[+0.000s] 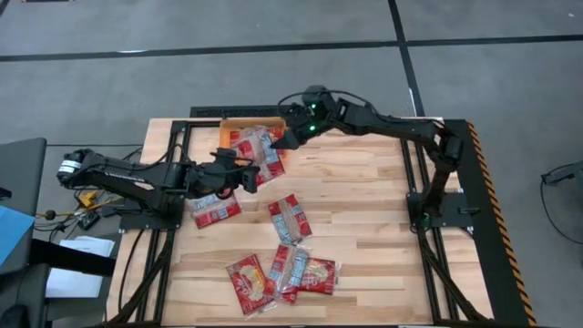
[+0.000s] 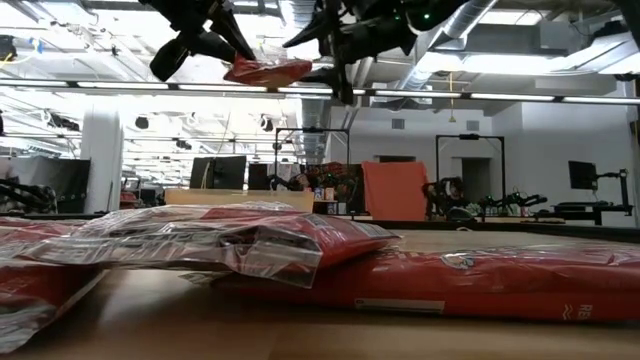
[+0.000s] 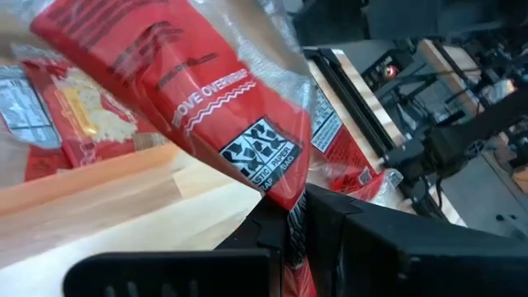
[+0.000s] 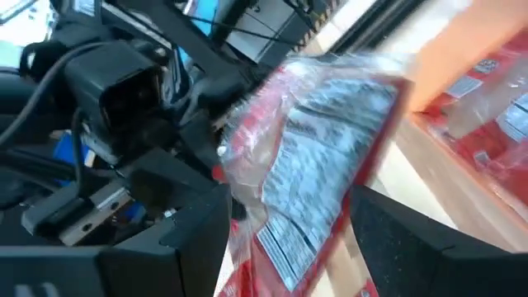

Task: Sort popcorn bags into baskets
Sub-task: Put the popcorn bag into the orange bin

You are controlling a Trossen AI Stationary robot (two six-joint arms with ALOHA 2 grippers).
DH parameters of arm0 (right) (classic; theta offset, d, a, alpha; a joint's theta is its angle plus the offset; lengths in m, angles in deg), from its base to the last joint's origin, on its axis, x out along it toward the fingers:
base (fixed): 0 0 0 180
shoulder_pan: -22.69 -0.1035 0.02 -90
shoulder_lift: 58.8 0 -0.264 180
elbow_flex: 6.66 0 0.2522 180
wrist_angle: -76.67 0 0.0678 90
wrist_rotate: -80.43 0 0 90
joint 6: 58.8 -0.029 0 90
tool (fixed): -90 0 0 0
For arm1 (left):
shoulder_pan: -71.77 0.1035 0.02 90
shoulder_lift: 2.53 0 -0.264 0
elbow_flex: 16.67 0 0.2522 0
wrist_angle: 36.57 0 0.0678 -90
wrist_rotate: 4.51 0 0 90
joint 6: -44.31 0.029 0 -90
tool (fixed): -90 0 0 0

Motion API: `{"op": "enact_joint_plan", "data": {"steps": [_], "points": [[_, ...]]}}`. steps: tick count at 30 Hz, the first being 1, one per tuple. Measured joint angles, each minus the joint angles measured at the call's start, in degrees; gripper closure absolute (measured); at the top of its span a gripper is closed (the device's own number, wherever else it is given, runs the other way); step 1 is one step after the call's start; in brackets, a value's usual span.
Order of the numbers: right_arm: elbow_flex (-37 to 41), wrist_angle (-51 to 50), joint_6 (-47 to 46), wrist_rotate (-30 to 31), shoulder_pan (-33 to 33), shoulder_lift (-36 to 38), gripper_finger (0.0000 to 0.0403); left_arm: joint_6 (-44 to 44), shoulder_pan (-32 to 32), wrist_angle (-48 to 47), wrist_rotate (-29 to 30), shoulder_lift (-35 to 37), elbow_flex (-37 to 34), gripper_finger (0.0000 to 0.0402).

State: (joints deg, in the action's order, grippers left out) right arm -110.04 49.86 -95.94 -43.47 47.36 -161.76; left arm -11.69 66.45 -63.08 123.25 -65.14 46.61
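Note:
My left gripper [image 1: 248, 175] is shut on a red popcorn bag [image 1: 270, 162], held in the air near the near right corner of the orange basket [image 1: 239, 119]. The bag also shows high up in the low view [image 2: 265, 70]. My right gripper [image 1: 288, 138] is open at the bag's other end, one finger on each side of it [image 4: 305, 206]. Several red bags [image 1: 248, 141] lie in the basket. More bags lie flat on the table: one [image 1: 217, 209] at the left, one [image 1: 290, 219] in the middle, and a loose heap [image 1: 284, 271] near the front. My left gripper pinches the bag's end seam [image 3: 290, 216] between its two fingers, coming level from the table's left. The bag is lifted clear of the table and stretches away from the fingers toward the basket. Whether my right gripper's fingers [image 4: 177, 239] touch the bag's sides, I cannot tell.
Black metal frame rails [image 1: 412, 196] run along the table's left, right and far sides. Bare wood [image 1: 364, 173] lies between the middle bags and the right rail. In the low view the near bags [image 2: 300, 250] fill the foreground.

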Motion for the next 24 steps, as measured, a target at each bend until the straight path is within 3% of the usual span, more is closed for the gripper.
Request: {"op": "enact_joint_plan", "data": {"steps": [8,19,24], "points": [[0.1,-3.1,2.3,0.8,1.4,1.4,0.0133,0.3,0.2,0.9,3.6,0.0,0.0,0.0395],[0.0,2.5,2.5,3.0,-1.9,0.4,0.0134,3.1,1.4,5.5,2.6,0.0,0.0,0.0395],[0.0,2.6,2.5,2.8,-1.8,0.4,0.0154,5.5,1.4,9.3,2.3,0.0,0.0,0.0395]]}}
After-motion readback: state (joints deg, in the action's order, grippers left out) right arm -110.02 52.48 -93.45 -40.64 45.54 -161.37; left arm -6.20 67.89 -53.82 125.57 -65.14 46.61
